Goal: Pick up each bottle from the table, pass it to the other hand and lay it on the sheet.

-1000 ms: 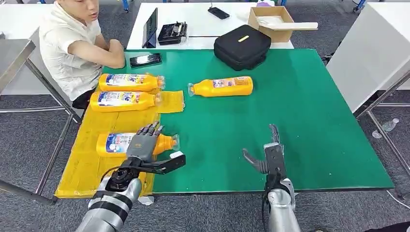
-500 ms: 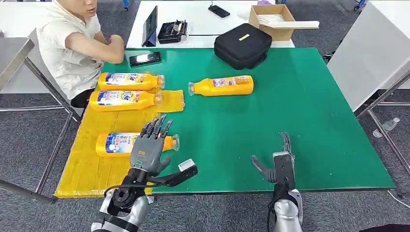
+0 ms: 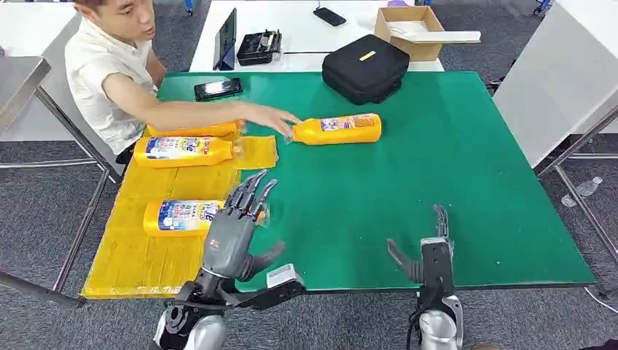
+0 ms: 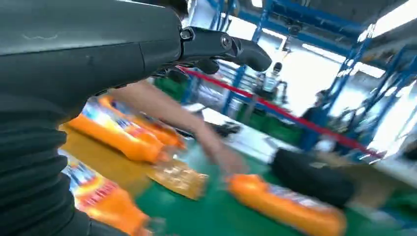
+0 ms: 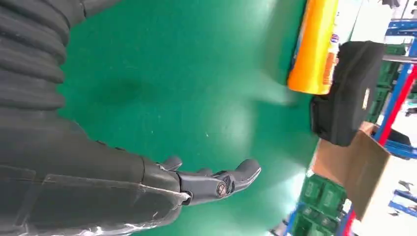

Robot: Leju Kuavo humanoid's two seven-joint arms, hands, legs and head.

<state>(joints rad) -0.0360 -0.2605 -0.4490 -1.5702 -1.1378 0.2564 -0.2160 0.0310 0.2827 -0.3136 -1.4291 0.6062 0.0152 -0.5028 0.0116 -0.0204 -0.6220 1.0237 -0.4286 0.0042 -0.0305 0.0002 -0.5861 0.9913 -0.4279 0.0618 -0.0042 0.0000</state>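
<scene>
An orange bottle (image 3: 337,129) lies on the green table (image 3: 452,182) at the far middle, and a person's hand (image 3: 273,117) touches its cap end. Three more orange bottles lie on the yellow sheet (image 3: 146,248): one at the near end (image 3: 178,216), one further back (image 3: 186,150), and one behind the person's forearm (image 3: 200,131). My left hand (image 3: 233,233) is raised above the table's front edge, fingers spread, holding nothing. My right hand (image 3: 430,251) hangs over the front edge, open and empty. The orange bottle (image 5: 314,46) lies far ahead in the right wrist view.
A black case (image 3: 364,68), a phone (image 3: 217,89) and the seated person (image 3: 109,73) are at the table's far side. A white table behind holds a cardboard box (image 3: 415,29). A metal table (image 3: 18,80) stands at the left.
The person reached an arm across the sheet to the bottle on the green table. My left hand lifted and drew back from the near bottle. My right hand pulled back toward the front edge.
</scene>
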